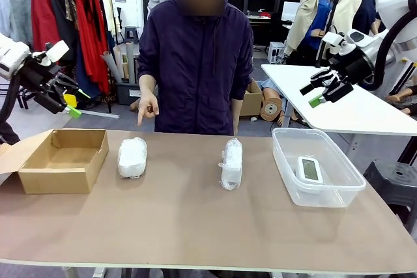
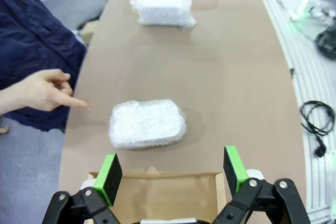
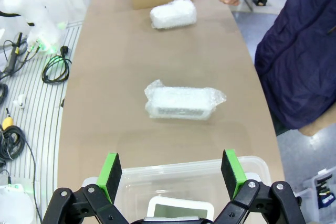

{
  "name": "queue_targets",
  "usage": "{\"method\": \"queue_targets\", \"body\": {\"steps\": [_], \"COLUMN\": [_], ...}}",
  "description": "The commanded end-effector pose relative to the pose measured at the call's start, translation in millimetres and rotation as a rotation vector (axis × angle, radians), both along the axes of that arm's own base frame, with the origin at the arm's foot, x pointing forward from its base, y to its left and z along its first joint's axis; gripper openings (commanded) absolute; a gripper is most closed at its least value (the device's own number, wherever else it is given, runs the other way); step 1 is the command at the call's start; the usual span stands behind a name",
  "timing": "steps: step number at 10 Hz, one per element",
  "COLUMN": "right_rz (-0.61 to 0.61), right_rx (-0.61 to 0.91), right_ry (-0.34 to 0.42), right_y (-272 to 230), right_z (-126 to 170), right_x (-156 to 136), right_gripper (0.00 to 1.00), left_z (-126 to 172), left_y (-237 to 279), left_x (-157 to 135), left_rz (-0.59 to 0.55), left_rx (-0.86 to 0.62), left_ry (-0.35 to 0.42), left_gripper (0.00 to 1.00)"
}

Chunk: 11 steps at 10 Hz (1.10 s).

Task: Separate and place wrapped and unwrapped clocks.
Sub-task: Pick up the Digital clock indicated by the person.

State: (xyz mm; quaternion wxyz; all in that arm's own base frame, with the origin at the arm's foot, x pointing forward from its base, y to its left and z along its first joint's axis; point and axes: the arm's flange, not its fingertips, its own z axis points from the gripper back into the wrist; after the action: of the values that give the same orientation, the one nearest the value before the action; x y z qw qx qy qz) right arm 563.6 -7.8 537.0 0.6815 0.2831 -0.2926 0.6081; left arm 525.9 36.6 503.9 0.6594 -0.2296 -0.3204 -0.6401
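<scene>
A robotics lab in a cluttered workroom. A white robot arm (image 1: 12,53) enters at the left edge, another arm (image 1: 399,1) at the upper right, over a brown worktable (image 1: 195,239). A clothes rack (image 1: 65,4) fills the upper left. A cardboard box (image 1: 251,99) sits on the floor right of centre. Cables (image 3: 55,69) lie along the left of the right wrist view.

Bright, even indoor light fell from overhead in all three views. The brown counter (image 1: 195,226) looked matte and evenly lit. The nearer wrapped clock (image 2: 147,124) threw a soft, faint shadow beside it, and the clear tub (image 1: 280,154) caught pale highlights on its rim. Both wrist views bowed the counter's edges outward; the front view's far background looked slightly soft
</scene>
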Motion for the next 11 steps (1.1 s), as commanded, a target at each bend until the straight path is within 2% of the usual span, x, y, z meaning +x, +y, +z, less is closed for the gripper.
{"method": "queue_targets", "body": {"steps": [1, 3, 6, 7, 9, 10, 11], "right_rz": [0.007, 0.007, 0.007, 0.007, 0.007, 0.007, 0.007], "right_rx": [-0.020, -0.020, -0.020, -0.020, -0.020, -0.020, -0.020], "right_ry": [-0.022, -0.022, -0.022, -0.022, -0.022, -0.022, -0.022], "right_y": [-0.2, -0.2, -0.2, -0.2, -0.2, -0.2, -0.2], "right_z": [-2.9, -2.9, -2.9, -2.9, -2.9, -2.9, -2.9], "right_x": [-4.2, -4.2, -4.2, -4.2, -4.2, -4.2, -4.2], "right_gripper": [1.00, 1.00, 1.00, 1.00, 1.00, 1.00, 1.00], "left_z": [14.7, 25.8, 35.2, 35.4, 29.0, 32.9, 33.0], "left_y": [-27.0, -48.7, -79.6, -85.9, -90.0, -83.8, -90.5], "left_x": [-7.5, -8.0, -13.2, -11.9, -1.6, -2.9, -5.5], "left_rz": [0.118, 0.321, 0.436, 0.465, 0.492, 0.382, 0.466], "left_rx": [0.063, 0.177, 0.297, 0.361, 0.386, 0.362, 0.368], "left_ry": [0.060, 0.166, 0.157, 0.154, 0.146, 0.146, 0.145], "left_gripper": [1.00, 1.00, 1.00, 1.00, 1.00, 1.00, 1.00]}}
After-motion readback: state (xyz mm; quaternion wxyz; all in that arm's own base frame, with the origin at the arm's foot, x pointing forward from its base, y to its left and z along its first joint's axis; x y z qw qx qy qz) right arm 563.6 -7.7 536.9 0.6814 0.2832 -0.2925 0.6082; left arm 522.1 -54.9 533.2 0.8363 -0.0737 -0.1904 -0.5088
